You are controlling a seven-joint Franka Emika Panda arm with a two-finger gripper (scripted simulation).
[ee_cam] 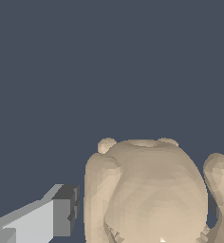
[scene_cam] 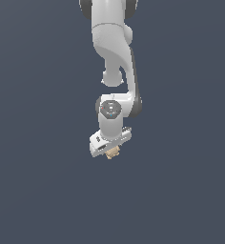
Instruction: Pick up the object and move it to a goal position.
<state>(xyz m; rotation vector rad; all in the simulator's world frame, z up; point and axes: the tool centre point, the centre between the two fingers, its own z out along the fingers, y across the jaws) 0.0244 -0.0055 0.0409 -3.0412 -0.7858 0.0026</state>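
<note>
Wrist view, nearest element: one of my fingers, pale grey with a darker grey pad at its tip, enters from the corner of the frame. Just beside that pad, with a thin dark gap showing between them, sits the object, a tan, rounded, lumpy body with small bumps along its upper edge and a separate lobe at the frame's far side. It fills much of the lower frame, so it lies very close to my camera. Only one finger is visible here; the second is out of frame or hidden behind the object.

Exterior view: my gripper hangs tilted at the end of my arm, whose white links descend from the top of the frame. The object appears as a small tan shape directly under the white hand body, at the fingertips. My fingers themselves are too small and too hidden here to make out.

State of the tool: the object is between my fingers, yet neither view shows whether both pads press on it, so I cannot tell if I am clamped.

Farthest element: a uniform dark blue-grey background surrounds everything in both views, with no visible edge or shadow to show whether the object rests on a surface.
</note>
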